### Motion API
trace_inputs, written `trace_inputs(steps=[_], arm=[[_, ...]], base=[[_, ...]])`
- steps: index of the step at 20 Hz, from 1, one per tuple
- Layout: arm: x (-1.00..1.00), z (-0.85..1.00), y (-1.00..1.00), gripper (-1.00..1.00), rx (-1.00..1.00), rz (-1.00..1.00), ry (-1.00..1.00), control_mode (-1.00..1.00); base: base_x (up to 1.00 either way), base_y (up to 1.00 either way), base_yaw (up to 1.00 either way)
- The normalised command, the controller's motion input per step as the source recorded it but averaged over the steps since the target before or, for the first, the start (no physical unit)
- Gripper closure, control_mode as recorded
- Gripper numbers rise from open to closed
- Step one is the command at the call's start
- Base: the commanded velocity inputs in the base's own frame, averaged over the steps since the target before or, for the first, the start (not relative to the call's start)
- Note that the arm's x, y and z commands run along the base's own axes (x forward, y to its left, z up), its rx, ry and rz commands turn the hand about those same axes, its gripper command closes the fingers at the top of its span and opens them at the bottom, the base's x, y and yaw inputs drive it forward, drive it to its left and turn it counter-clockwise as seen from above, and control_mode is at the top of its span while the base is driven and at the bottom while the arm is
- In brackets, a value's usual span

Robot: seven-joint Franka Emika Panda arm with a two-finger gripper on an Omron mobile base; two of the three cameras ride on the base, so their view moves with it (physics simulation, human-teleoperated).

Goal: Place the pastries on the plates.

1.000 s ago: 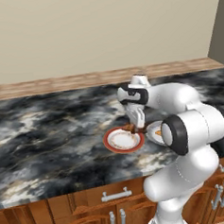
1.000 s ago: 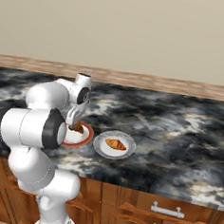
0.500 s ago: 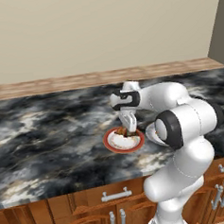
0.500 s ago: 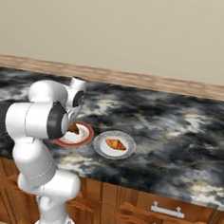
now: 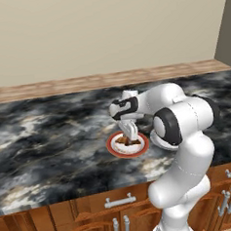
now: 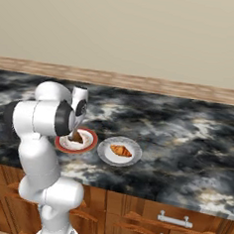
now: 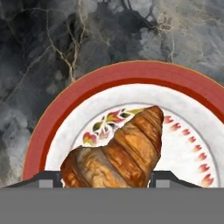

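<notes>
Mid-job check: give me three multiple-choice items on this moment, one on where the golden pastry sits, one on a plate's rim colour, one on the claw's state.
1. Where is the golden pastry?
A. on the bare counter
B. on the pale plate
C. in the claw

2. The rim of the plate under the claw is:
A. red-orange
B. blue
C. green

3. The claw is:
A. open and empty
B. closed on a plate rim
C. gripping the dark croissant

Answers:
1 B: golden pastry lies on the pale plate.
2 A: the red-rimmed plate shows it.
3 C: the dark croissant sits between the claw fingertips.
</notes>
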Motion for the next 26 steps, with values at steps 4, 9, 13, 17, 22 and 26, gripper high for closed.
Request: trace_inputs(steps=[4, 9, 13, 17, 22, 26], arm=[[0.18, -0.33, 0.0, 1.0, 0.0, 0.08, 0.0, -1.0], [0.16, -0.27, 0.0, 1.0, 0.0, 0.08, 0.0, -1.0], [0.13, -0.22, 0.0, 1.0, 0.0, 0.09, 0.0, -1.0], [-0.02, -0.02, -0.02, -1.0, 0.0, 0.08, -0.01, -1.0], [-0.24, 0.01, -0.1, -1.0, 0.0, 0.02, -0.09, -1.0], [-0.25, 0.09, -0.08, -1.0, 0.0, 0.0, -0.1, -1.0]], base=[[0.0, 0.0, 0.0], [0.0, 0.0, 0.0], [0.0, 0.0, 0.0], [0.0, 0.0, 0.0], [0.0, 0.0, 0.0], [0.0, 0.0, 0.0]])
